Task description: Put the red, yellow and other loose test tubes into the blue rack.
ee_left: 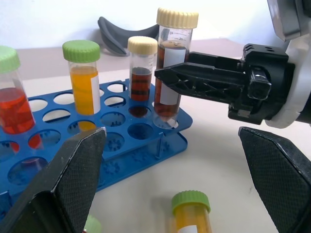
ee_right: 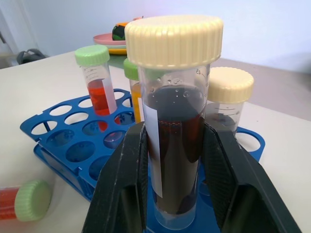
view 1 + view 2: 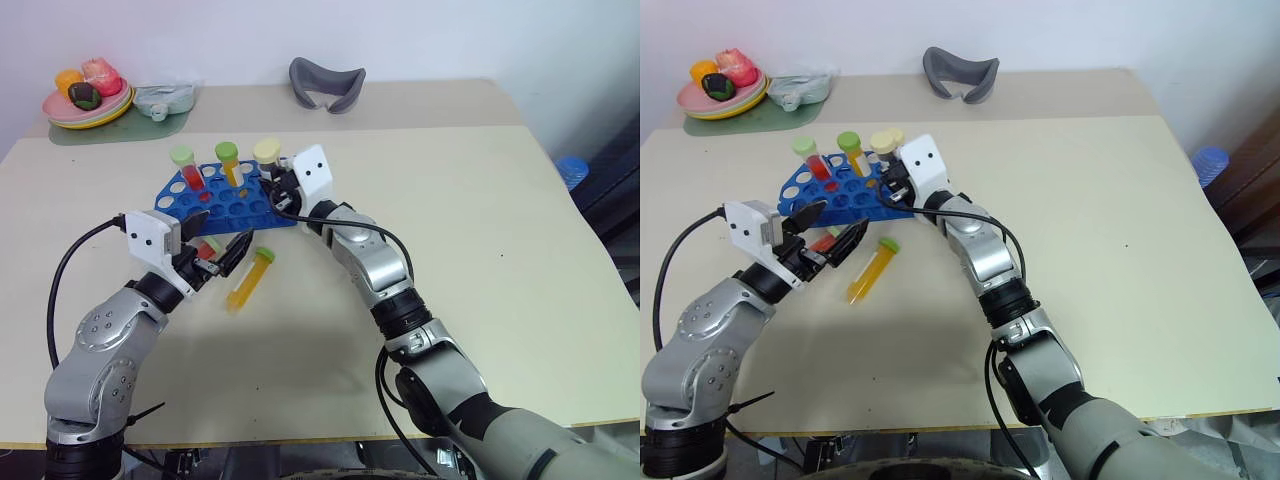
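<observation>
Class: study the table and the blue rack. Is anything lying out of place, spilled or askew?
Two tubes lie on the table beside the blue rack: a yellow tube and a red tube. Nothing has spilled.

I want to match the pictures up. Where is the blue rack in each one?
Left eye view: blue rack left of middle, upper half.
Right eye view: same spot, nearer the left edge.
Left wrist view: beyond the open left gripper.
Right wrist view: behind the brown tube that the right gripper holds.
Shared landmark: the red tube standing in it.
</observation>
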Controlling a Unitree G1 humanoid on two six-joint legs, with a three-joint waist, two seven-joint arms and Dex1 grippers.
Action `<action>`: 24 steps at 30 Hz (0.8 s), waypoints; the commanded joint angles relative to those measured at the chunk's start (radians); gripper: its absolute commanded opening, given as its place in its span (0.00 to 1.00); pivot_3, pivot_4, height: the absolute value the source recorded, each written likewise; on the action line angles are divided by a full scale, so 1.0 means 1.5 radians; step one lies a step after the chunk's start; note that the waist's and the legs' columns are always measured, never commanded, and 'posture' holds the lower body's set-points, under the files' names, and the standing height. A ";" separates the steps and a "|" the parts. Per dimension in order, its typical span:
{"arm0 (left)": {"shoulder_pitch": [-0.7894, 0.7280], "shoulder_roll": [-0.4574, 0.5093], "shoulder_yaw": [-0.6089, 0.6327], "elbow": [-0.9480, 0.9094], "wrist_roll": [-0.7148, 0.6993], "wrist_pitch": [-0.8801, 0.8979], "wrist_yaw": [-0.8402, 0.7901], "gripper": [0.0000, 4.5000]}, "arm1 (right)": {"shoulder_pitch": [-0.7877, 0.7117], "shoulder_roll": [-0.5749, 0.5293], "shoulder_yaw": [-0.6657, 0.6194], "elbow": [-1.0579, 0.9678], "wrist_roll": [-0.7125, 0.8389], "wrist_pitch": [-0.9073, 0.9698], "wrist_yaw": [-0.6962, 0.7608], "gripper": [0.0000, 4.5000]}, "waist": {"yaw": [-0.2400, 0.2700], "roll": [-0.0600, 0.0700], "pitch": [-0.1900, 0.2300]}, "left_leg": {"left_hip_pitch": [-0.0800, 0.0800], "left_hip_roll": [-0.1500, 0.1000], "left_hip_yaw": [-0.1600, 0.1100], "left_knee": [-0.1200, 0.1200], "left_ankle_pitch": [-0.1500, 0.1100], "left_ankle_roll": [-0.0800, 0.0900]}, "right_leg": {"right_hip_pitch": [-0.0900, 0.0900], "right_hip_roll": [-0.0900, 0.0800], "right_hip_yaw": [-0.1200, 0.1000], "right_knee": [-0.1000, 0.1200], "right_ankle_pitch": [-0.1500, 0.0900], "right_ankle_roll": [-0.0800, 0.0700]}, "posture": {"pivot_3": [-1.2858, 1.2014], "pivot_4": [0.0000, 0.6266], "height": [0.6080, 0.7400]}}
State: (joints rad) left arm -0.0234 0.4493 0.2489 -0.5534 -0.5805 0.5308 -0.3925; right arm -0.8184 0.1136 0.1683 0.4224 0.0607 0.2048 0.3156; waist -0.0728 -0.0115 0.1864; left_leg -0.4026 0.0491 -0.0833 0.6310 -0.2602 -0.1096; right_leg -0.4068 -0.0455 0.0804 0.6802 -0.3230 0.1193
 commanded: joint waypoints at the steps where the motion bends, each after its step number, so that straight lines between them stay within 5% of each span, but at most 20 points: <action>1: 0.014 0.007 0.013 -0.023 -0.006 -0.014 -0.011 1.00 | -0.002 0.002 -0.005 0.002 -0.003 -0.013 -0.005 0.29 | 0.000 0.000 0.000 | 0.000 0.000 0.000 0.000 0.000 0.000 | 0.000 0.000 0.000 0.000 0.000 0.000 | 0.52 0.24 1.00; 24: 0.061 0.005 0.019 0.053 0.016 -0.110 -0.078 1.00 | 0.024 -0.002 0.004 -0.021 -0.001 0.002 0.023 0.29 | 0.000 0.000 0.000 | 0.000 0.000 0.000 0.000 0.000 0.000 | 0.000 0.000 0.000 0.000 0.000 0.000 | 0.52 0.24 1.00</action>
State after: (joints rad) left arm 0.0681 0.4518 0.2531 -0.4660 -0.5607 0.4008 -0.4995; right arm -0.7914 0.1072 0.1694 0.3977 0.0599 0.2021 0.3428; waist -0.0721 -0.0115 0.1864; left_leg -0.4023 0.0491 -0.0833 0.6310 -0.2602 -0.1096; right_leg -0.4067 -0.0455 0.0804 0.6802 -0.3230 0.1193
